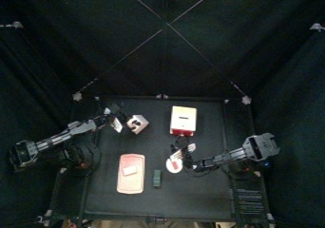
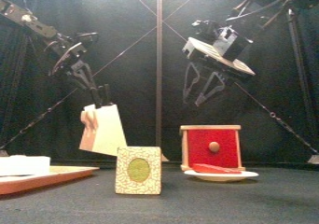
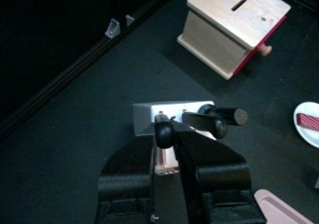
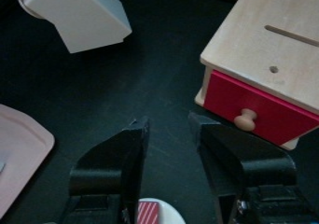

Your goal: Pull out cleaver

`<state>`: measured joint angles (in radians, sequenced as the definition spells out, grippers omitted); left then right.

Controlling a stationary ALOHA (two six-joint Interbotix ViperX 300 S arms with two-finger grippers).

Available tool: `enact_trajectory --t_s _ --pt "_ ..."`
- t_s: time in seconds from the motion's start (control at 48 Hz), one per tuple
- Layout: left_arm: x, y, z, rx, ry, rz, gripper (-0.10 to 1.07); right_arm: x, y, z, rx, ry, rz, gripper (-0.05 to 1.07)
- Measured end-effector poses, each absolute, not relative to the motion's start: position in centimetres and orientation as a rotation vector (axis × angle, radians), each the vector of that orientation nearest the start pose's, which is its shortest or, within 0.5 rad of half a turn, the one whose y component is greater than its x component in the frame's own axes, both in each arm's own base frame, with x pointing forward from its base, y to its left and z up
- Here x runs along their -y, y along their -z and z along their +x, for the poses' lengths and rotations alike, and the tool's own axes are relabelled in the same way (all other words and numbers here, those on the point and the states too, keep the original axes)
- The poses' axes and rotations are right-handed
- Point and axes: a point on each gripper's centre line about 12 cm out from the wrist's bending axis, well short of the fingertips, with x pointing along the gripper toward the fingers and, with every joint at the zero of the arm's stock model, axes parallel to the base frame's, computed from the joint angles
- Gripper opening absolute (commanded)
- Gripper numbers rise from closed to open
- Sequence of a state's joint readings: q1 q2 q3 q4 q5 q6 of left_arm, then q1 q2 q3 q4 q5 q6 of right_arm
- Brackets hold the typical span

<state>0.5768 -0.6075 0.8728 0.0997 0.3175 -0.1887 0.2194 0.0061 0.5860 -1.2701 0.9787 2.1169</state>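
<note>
The left claw (image 3: 163,134) is pressing its 2 jaws nearly together over the white knife block (image 3: 173,116), pinching a black handle that is poking up from the block's top. That handle seems to be the cleaver (image 3: 163,128), though its blade is hiding from every view, so I cannot tell how far it is sitting in its slot. 2 more black handles (image 3: 221,119) are sticking out of the block just beside it.

From above, the block (image 1: 128,124) is hanging at 10 o'clock above the table (image 1: 216,127), with the left arm reaching in over it. A wooden box (image 1: 185,121) with a red drawer front is sitting at 1 o'clock, well apart from the block. A pink board (image 1: 131,172) is lying at 7 o'clock, and a small dark bar (image 1: 158,178) is lying at 6 o'clock just beside it.

The right claw (image 4: 174,162) is hanging with its jaws spread wide and gripping nothing, at 4 o'clock, above a small white plate (image 4: 156,212) and near the box's red drawer (image 4: 256,106).
</note>
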Motion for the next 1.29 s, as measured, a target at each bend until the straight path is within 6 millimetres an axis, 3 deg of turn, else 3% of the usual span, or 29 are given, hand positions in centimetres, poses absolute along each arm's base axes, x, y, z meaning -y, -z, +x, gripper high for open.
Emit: enact_trajectory --t_s 0.229,0.708,0.979,1.292 --pt "-14.9 -25.4 22.4 -0.597 -0.61 -0.232 0.45 1.5 -19.9 36.2 -0.424 0.972 0.407 0.77" --pt "-14.5 -26.4 22.7 -0.649 -0.598 -0.199 0.45 1.5 -19.9 36.3 -0.426 0.969 0.408 0.77" --pt "-12.9 -27.9 22.2 -0.644 -0.561 -0.178 0.45 1.5 -19.9 36.3 -0.426 0.969 0.408 0.77" --pt "-11.6 -30.4 19.9 -0.588 -0.57 -0.152 0.45 1.5 -19.8 36.3 -0.427 0.97 0.407 0.77"
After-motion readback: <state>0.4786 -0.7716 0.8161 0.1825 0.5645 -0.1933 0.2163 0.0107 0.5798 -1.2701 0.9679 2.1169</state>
